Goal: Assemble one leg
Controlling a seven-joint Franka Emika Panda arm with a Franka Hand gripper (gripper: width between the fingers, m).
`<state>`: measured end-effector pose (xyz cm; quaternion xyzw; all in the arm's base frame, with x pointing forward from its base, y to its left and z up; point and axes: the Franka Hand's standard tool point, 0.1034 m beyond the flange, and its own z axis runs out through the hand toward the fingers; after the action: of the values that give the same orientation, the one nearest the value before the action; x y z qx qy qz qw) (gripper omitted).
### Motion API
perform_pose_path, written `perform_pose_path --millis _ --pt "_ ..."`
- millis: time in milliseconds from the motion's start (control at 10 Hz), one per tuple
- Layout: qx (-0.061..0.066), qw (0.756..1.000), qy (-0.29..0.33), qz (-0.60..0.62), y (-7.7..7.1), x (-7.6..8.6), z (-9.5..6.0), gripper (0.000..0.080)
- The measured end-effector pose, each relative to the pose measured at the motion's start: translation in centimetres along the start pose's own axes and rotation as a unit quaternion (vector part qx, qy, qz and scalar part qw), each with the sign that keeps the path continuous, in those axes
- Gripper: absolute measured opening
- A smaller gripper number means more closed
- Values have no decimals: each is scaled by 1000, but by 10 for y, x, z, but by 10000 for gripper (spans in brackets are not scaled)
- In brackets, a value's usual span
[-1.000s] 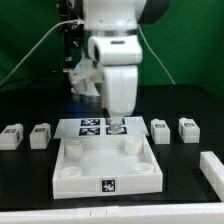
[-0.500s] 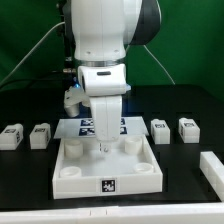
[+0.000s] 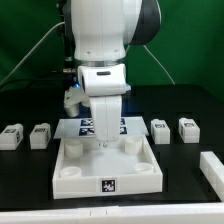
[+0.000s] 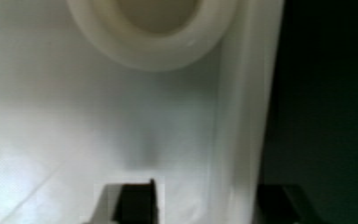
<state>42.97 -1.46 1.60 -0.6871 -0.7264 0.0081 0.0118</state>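
Observation:
Four legs, small white blocks with tags, lie on the black table: two at the exterior view's left (image 3: 11, 137) (image 3: 40, 135) and two at its right (image 3: 159, 131) (image 3: 188, 128). My gripper (image 3: 103, 146) is low over the back edge of the large white panel (image 3: 70, 168), far from every leg. In the wrist view the gripper (image 4: 208, 205) straddles the panel's rim (image 4: 238, 120), with one dark finger (image 4: 137, 203) over the panel and the other over the dark table. The jaws stand apart and hold nothing. A round corner socket (image 4: 149, 30) lies ahead.
The marker board (image 3: 122, 126) lies behind the panel, partly hidden by the arm. A long white bar (image 3: 212, 168) lies at the front of the exterior view's right. A green backdrop and cables stand behind the arm.
Since a second ago the arm came down onto the panel's back edge. Over the last half second the jaws have been closing.

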Motion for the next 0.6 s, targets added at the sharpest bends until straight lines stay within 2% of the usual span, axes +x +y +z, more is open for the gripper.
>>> perform_pose_path --millis 100,600 --pt "0 1000 0 0 0 0 0 78" --pt "0 1000 0 0 0 0 0 54"
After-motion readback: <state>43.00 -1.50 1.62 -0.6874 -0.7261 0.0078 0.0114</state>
